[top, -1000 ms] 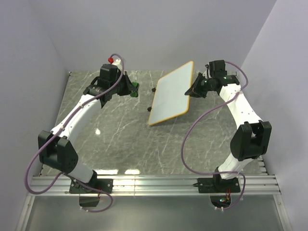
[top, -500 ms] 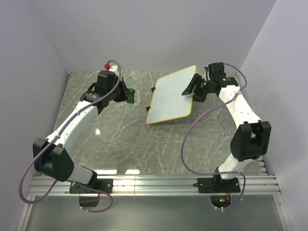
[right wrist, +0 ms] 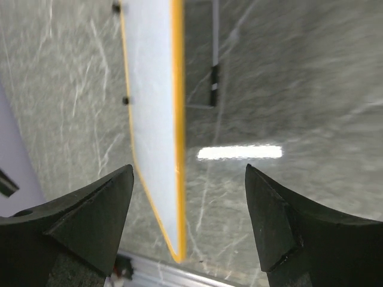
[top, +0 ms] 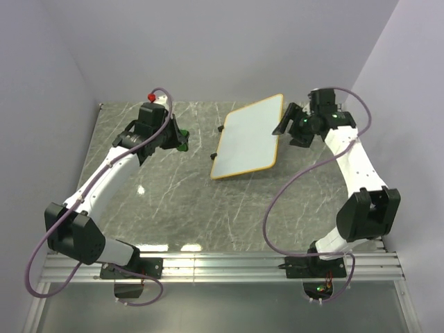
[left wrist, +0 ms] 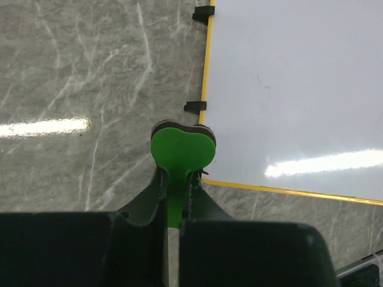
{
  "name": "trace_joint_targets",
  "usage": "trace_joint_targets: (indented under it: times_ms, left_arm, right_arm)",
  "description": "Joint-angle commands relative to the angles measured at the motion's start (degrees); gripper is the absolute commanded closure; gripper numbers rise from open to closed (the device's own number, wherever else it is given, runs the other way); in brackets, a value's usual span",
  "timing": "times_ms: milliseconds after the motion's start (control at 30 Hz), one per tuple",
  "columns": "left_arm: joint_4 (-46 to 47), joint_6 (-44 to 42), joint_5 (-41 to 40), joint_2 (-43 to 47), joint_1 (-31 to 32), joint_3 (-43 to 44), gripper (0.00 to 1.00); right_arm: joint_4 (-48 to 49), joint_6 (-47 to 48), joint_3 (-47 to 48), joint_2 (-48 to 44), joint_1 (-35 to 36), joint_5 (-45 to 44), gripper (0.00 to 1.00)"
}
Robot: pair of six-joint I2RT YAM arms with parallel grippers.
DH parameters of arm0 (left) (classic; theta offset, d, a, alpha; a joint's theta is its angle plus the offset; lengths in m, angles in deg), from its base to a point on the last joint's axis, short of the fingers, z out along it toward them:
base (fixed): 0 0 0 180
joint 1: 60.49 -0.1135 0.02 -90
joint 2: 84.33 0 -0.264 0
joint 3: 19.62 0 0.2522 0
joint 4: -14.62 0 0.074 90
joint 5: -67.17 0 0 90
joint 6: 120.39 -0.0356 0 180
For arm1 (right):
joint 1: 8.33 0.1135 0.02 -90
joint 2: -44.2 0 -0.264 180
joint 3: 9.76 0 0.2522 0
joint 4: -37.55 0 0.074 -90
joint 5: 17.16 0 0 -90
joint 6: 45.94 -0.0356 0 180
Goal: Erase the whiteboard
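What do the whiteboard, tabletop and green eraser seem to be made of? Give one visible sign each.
Whiteboard: glossy white coated panel, likely melamine or painted metal; mirrors a light streak.
Tabletop: polished grey marble or marble-look laminate; white veins, glare.
Green eraser: matte plastic or foam; no shine.

**Worktop** (top: 173, 201): carries the whiteboard; both arms reach over its far half.

**Whiteboard** (top: 246, 139): on the far half, right of centre, set askew to the edges, its far right corner closest to the far edge.

**Eraser** (left wrist: 181, 149): between the fingers of the left gripper (left wrist: 175, 182), left of the whiteboard, near its left rim.

**Right gripper** (top: 286, 122): right of the whiteboard, just beside its right rim, near the far right corner.

**Left arm base** (top: 128, 267), **right arm base** (top: 316, 267): side by side at the near edge.
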Motion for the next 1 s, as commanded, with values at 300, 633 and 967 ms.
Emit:
trace_joint_targets:
  times_ms: [300,633,967]
  left_arm:
    - [-5.92,-1.9,-9.72,4.0,-0.6,4.55,1.0]
    - [-6.64,-1.64,-11.45,-8.38,-5.08,0.27,0.87]
    - [-2.66,-1.55,-8.26,-14.29,-5.53,3.32,0.27]
  right_arm:
    - [-1.92,-2.64,-11.75,-29.58,-5.12,-9.69,0.19]
    - [-9.47,0.15,-16.08,-41.13,-5.12,-7.93,0.19]
    - [-7.9,1.22,-14.94,-47.8,-5.12,-3.28,0.17]
